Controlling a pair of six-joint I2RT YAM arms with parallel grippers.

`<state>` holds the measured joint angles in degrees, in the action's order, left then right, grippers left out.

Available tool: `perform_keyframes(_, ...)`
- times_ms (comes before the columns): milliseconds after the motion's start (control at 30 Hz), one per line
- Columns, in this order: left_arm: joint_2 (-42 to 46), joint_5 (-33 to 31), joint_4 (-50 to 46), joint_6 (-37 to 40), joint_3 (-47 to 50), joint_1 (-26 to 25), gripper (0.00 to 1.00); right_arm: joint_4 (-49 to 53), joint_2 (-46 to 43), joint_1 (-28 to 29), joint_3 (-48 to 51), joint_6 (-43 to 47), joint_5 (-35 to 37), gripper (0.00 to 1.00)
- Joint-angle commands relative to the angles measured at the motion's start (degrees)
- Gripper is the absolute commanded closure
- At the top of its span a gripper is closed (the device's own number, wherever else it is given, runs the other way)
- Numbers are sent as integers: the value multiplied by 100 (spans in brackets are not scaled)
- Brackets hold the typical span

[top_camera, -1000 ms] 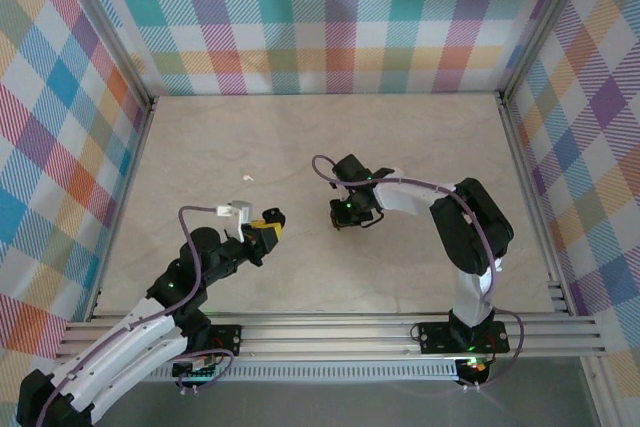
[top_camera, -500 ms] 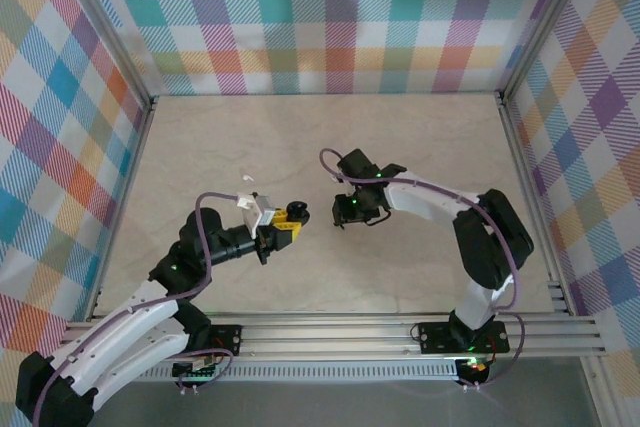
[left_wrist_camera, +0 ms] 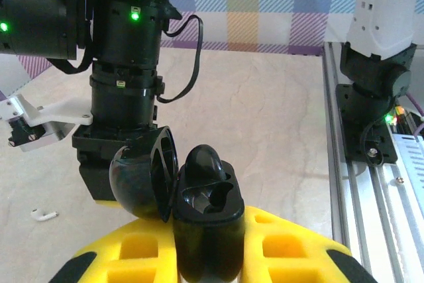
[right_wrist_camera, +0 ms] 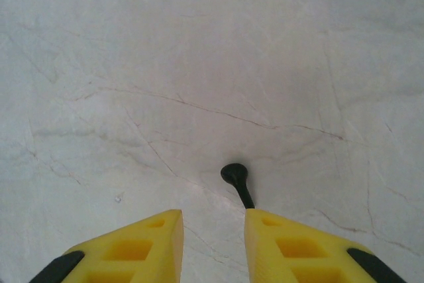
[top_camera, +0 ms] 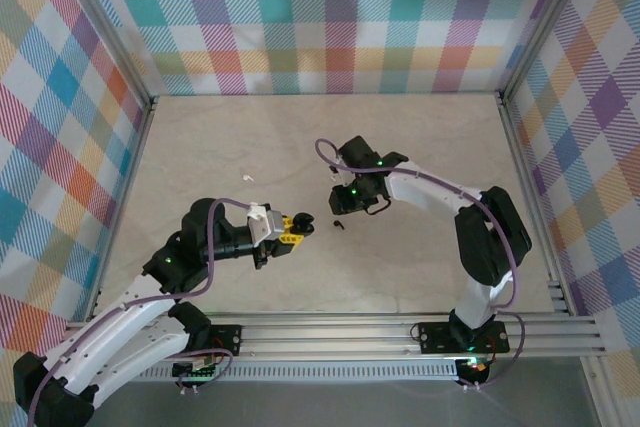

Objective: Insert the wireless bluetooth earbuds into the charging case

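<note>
Now the left gripper (left_wrist_camera: 208,251) pinches the open case (left_wrist_camera: 207,230), with one earbud (left_wrist_camera: 204,160) seated inside. The right gripper (right_wrist_camera: 212,225) is spread over the table (right_wrist_camera: 199,64); the second earbud (right_wrist_camera: 235,175) lies at its 12 o'clock

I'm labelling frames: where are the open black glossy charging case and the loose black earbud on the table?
Black charging case (left_wrist_camera: 207,243): left wrist view, front of its body.
Loose black earbud (right_wrist_camera: 234,173): right wrist view, its round head.

Pale marbled tabletop (top_camera: 420,137) inside bright plaid walls (top_camera: 330,17), aluminium rails (top_camera: 350,332)
</note>
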<state>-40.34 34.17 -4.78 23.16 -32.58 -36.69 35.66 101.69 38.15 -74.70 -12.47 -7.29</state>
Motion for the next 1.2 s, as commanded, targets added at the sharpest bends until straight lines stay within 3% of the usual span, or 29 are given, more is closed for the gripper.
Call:
perform_keyframes(0, 298, -135, 70, -206, 303, -58, 100, 515, 374, -10, -476, 927, -290, 68)
perform_keyframes(133, 799, -455, 624, -705, 848, -58, 100, 1019, 819, 93, -931, 1478, -126, 65)
perform_keyframes(300, 1080, -697, 588, -819, 997, -54, 100, 1373, 1269, 173, -1386, 1774, -20, 63)
perform_keyframes(1000, 326, -497, 678, -624, 815, -58, 100, 2194, 2177, 382, -2233, 2213, 472, 63)
perform_keyframes(1167, 357, -507, 557, -576, 779, -56, 100, 2381, 2337, 447, -2392, 2258, 617, 69)
